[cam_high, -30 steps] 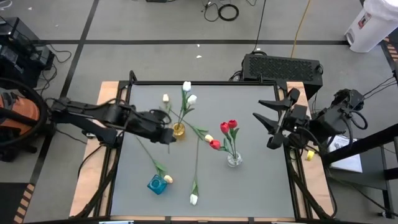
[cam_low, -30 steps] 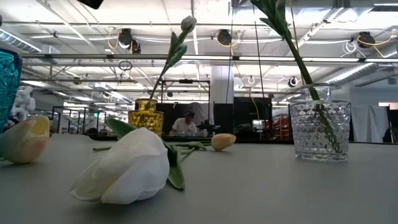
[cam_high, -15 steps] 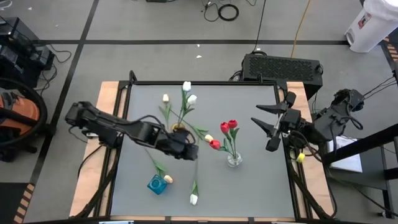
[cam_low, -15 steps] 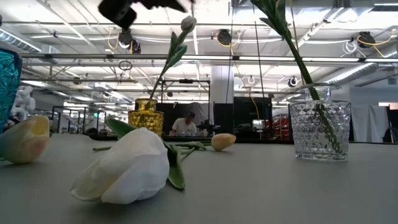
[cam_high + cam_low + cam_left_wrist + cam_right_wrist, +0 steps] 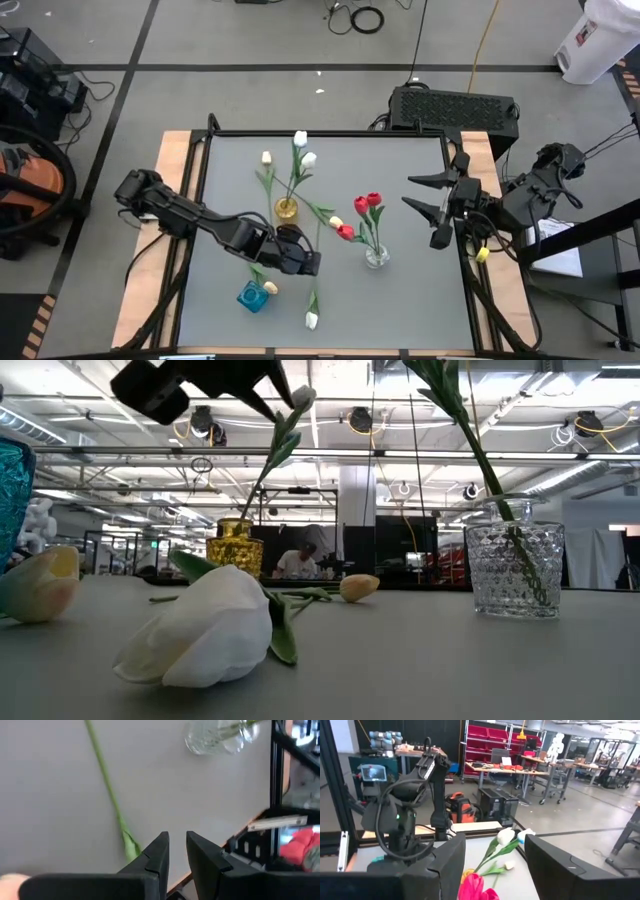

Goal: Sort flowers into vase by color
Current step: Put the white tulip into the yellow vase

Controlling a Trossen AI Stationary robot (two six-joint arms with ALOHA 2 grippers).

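Observation:
A white tulip lies on the table, head point(image 5: 311, 320) near the front edge, its stem point(image 5: 107, 795) running toward the far side. My left gripper point(image 5: 308, 264) hovers just left of that stem, fingers point(image 5: 159, 855) a narrow gap apart with nothing between them. White tulips stand in the gold vase point(image 5: 287, 208), red ones in the clear vase point(image 5: 376, 256), and a yellow one lies beside the blue vase point(image 5: 251, 296). My right gripper point(image 5: 422, 195) waits raised at the table's right edge, open and empty.
A loose yellow tulip head point(image 5: 335, 222) lies between the gold and clear vases. In the low view the white tulip head point(image 5: 205, 630) fills the foreground. A black frame rail point(image 5: 330, 134) borders the table. Bare grey tabletop point(image 5: 400, 310) lies at the near right.
My left gripper has moved away from the gold vase toward the table's near edge and right, sinking as it went, and now hangs beside the lying tulip's stem. Its fingers stay narrowly apart. The flowers and vases have not moved.

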